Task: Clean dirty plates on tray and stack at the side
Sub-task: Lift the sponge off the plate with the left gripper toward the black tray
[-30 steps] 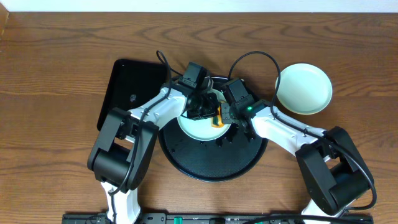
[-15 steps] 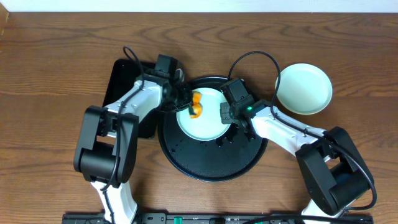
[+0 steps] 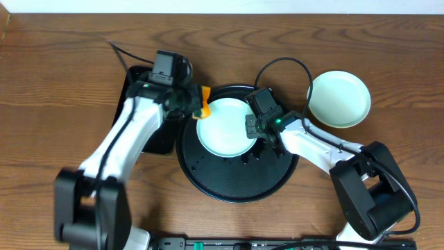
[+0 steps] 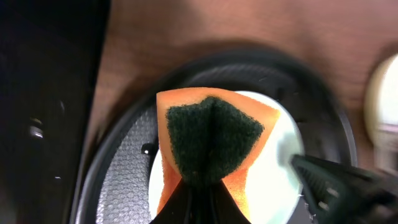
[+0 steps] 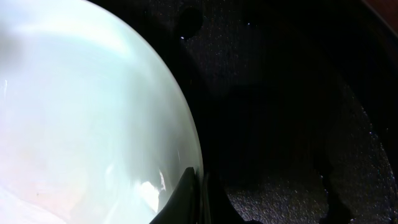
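from overhead, the round black tray (image 3: 236,173) carries one mint plate (image 3: 223,128) in its upper half, while a second plate (image 3: 338,98) lies on the wood table (image 3: 55,69) just right of the tray's rim. the left gripper (image 3: 196,104) sits at the tray's upper-left rim, between it and a rectangular tray (image 3: 132,111) on the tray's left. the left wrist view shows the grip: jaws pinched on a folded orange sponge (image 4: 208,140), dark scouring face outward, above the tray's left side. only the right wrist view shows the right gripper (image 5: 194,196) clamped narrow on the mint plate's rim, over the tray's pebbled floor. bare wood spreads above the tray.
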